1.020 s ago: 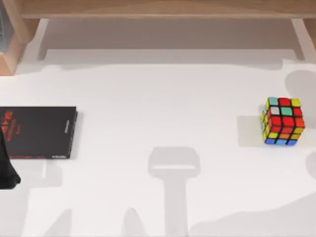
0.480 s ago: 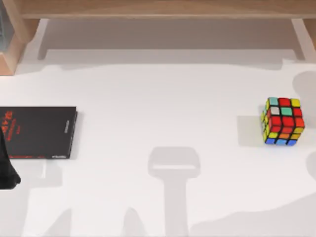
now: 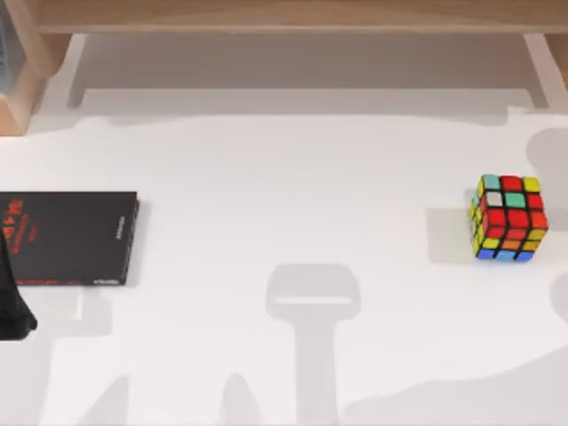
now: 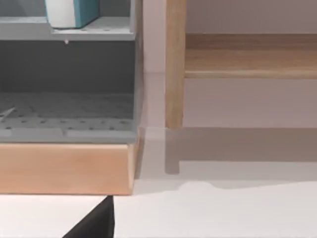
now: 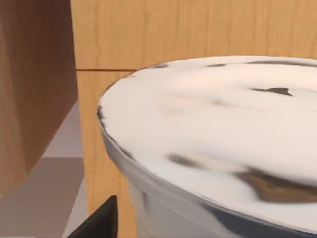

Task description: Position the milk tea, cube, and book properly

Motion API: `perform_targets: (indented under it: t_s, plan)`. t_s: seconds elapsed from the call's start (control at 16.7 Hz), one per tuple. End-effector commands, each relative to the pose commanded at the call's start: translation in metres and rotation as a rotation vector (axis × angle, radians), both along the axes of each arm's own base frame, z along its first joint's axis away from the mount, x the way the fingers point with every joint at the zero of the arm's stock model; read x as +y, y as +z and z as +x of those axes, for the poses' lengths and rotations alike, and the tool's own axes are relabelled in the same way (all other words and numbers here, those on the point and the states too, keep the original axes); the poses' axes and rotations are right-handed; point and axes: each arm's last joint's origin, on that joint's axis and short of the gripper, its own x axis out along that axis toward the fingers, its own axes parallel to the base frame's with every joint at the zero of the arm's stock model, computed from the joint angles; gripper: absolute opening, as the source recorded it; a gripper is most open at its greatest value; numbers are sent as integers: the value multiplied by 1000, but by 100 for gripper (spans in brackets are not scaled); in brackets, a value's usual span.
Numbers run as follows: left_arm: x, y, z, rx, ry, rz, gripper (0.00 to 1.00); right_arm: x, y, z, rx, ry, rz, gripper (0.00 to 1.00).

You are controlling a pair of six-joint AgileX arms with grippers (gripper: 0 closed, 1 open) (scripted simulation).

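Observation:
The cube (image 3: 507,218), with black edges and mixed coloured stickers, sits on the white table near its right side. The milk tea (image 5: 218,144) is a cup with a white, brown-flecked top, very close to my right wrist camera, with wooden panels behind it. In the left wrist view a teal-blue and white book (image 4: 67,12) stands on the upper level of a grey shelf unit (image 4: 69,89). My left arm (image 3: 11,302) is a dark shape at the table's far left edge, just in front of the black book.
A thin black book with red lettering (image 3: 67,238) lies flat at the left of the table. A wooden shelf frame (image 3: 284,18) runs along the back, with a wooden post (image 4: 175,64) beside the grey unit. The table's middle is bare white.

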Motion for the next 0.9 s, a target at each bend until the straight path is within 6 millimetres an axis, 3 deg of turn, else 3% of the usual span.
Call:
perform_targets:
  t_s: [0.42, 0.72, 0.9]
  plan:
    - [0, 0, 0, 0, 0, 0, 100, 1, -1, -28, 5, -1, 2, 100]
    - [0, 0, 0, 0, 0, 0, 100, 2, -2, -28, 8, 4, 3, 100]
    - [0, 0, 0, 0, 0, 0, 100, 2, 10, -34, 24, 4, 9, 100]
